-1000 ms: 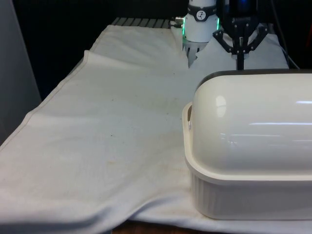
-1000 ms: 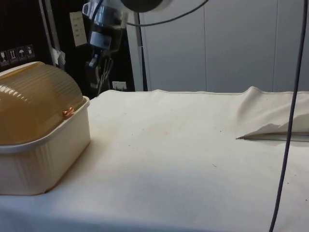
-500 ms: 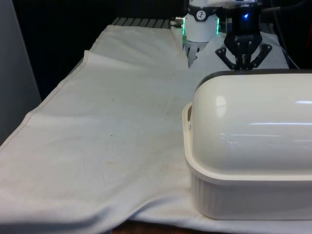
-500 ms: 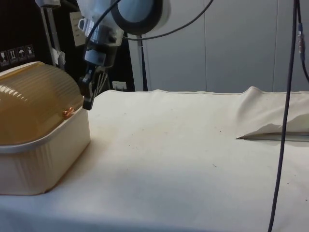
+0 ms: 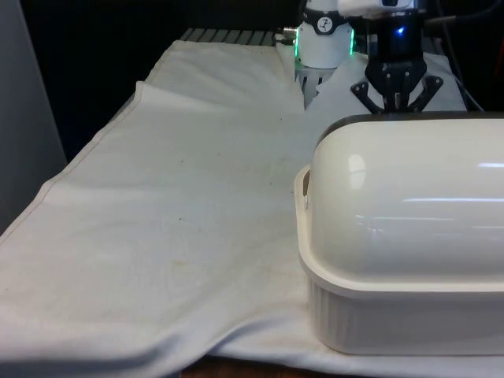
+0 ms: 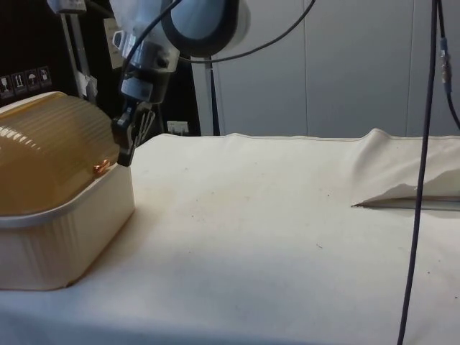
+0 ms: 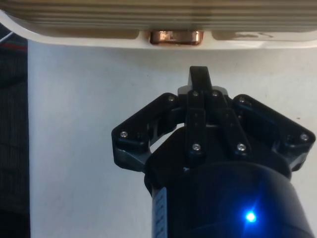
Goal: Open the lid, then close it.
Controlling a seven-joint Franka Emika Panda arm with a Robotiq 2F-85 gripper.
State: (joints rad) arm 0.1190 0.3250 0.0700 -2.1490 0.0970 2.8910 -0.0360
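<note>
Beside the bread box's copper handle, visible wrist-side: gripper, fingers together.

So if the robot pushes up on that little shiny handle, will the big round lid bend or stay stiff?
Probably stiff: the lid is a ribbed, domed shell that looks like hard plastic. It may roll back rather than lift off, given its curve inside the bread box. The copper handle is small and glossy, so the gripper might slip.

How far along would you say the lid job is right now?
Nothing is done yet: the lid sits shut on the bread box. In hand: the gripper, fingers together, hangs by the copper handle. Opening, then closing, remain.
</note>
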